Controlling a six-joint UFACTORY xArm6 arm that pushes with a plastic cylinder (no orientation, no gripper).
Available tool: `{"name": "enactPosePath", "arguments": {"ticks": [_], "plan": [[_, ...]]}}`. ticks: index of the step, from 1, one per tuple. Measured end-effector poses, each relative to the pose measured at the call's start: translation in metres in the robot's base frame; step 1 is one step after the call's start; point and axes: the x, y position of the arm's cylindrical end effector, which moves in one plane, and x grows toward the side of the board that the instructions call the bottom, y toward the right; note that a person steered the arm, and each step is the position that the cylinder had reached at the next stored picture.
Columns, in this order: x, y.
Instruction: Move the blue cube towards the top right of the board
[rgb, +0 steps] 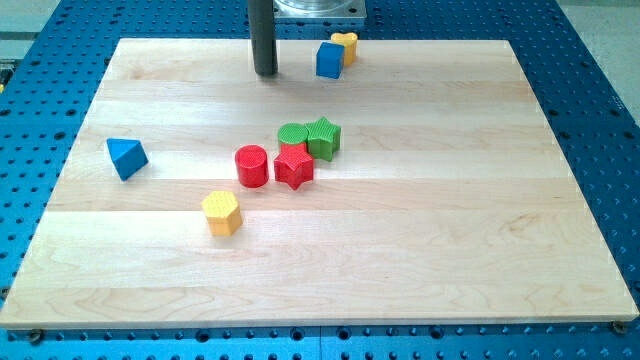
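my tip (265, 73) sits left of the blue cube (329, 60), apart, the end effector a bare rod holding nothing; next, i judge, a rightward push past the yellow block (346, 44).

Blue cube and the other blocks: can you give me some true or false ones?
1. The blue cube touches a yellow block. True.
2. My tip is at the cube's right. False: it is at its left, apart from it.
3. Two red blocks sit mid-board. True: the red cylinder and red star.
4. The blue triangle is at the view's right. False: left.
5. The yellow hexagon touches the cylinder. False: apart.
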Motion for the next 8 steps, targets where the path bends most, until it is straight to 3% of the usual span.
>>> {"name": "enactPosePath", "arguments": {"ticks": [2, 4, 5, 6, 7, 8], "plan": [[0.014, 0.131], [0.054, 0.116], [0.045, 0.192], [0.029, 0.229], [0.030, 0.188], [-0.007, 0.219]]}}
